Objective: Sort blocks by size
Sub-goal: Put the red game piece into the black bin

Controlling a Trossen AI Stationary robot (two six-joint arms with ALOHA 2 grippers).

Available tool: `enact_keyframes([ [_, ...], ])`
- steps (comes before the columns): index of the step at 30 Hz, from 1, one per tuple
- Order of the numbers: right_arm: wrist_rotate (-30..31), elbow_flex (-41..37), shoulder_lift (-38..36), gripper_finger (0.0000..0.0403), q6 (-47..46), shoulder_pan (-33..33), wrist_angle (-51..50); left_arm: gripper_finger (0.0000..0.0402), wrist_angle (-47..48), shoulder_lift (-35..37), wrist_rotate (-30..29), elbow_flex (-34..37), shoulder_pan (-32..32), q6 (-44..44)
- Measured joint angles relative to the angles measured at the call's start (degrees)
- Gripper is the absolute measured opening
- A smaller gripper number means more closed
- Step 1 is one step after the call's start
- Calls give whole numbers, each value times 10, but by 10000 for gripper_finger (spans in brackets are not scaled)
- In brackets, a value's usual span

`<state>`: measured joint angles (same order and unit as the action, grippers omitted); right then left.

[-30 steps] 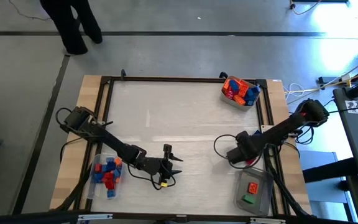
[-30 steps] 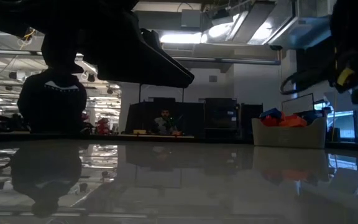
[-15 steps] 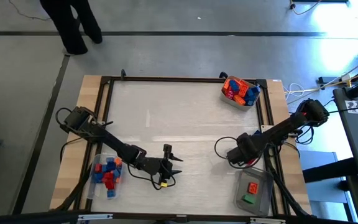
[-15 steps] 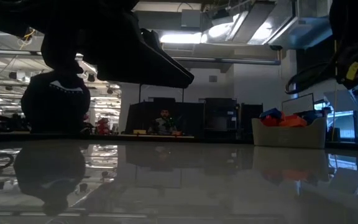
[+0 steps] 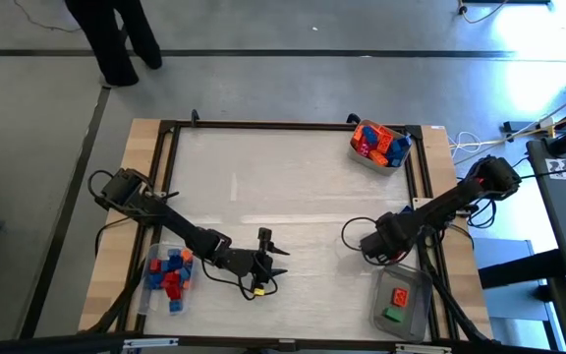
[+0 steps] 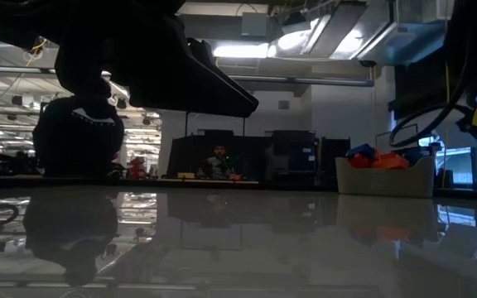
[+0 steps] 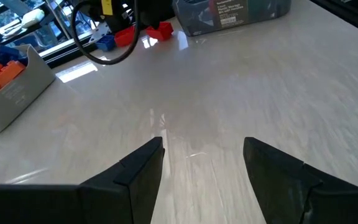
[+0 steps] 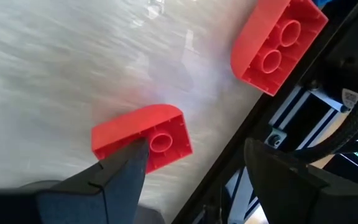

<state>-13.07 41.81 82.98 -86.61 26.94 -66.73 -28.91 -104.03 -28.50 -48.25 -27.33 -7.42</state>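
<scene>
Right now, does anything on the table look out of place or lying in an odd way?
Yes. Two red blocks lie loose on the table near its right edge, outside every tub. Both are tipped so their hollow undersides show. The right gripper hangs over the nearer one, fingers open. A blue block also lies loose nearby.

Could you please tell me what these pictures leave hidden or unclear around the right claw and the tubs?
- High view: the right claw covers the two red blocks under it.
- Low view: dark arm silhouettes hide parts of the background.
- High view: block sizes in the left tub are too small to tell.
- Left wrist view: far tub cut off by the edge.
</scene>
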Motion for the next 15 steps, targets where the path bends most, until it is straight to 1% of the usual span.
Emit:
enact_keyframes([
  [3,12,-1,0,269,0,0,0,210,0,0,0,0,0,0],
  [10,71,-1,0,269,3,0,5,210,0,0,0,0,0,0],
  [15,97,0,0,268,17,0,8,210,-1,0,0,0,0,0],
])
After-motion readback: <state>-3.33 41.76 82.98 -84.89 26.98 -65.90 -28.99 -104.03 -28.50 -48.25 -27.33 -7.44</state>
